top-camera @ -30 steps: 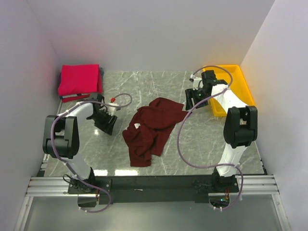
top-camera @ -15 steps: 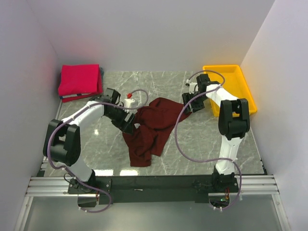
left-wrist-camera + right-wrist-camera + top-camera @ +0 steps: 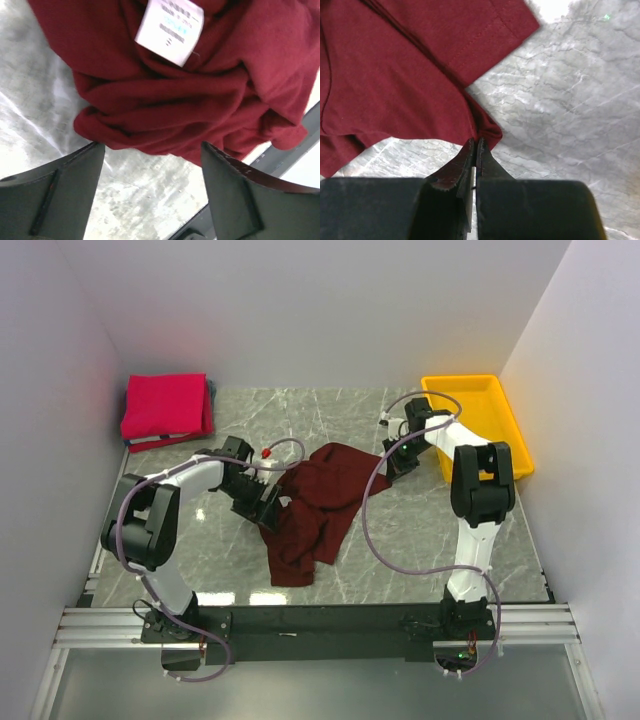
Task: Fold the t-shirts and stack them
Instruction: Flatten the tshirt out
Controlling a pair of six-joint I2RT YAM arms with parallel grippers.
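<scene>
Marble-patterned table (image 3: 430, 530): pinkish-red t-shirt (image 3: 165, 405), folded, far-left corner, apparently done. Maroon t-shirt (image 3: 310, 505), crumpled, centre, not yet folded or stacked. Left gripper (image 3: 151, 147) spread wide at its left edge; right gripper (image 3: 476, 142) closed, pinching its right hem.

White sewn-in tag (image 3: 170, 31) on the dark maroon t-shirt (image 3: 225, 100), its bluish print too blurred to read

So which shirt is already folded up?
The bright pinkish-red cloth t-shirt in the far left corner. It lies in a neat flat square, while the dark maroon cloth t-shirt lies crumpled in the middle.
</scene>
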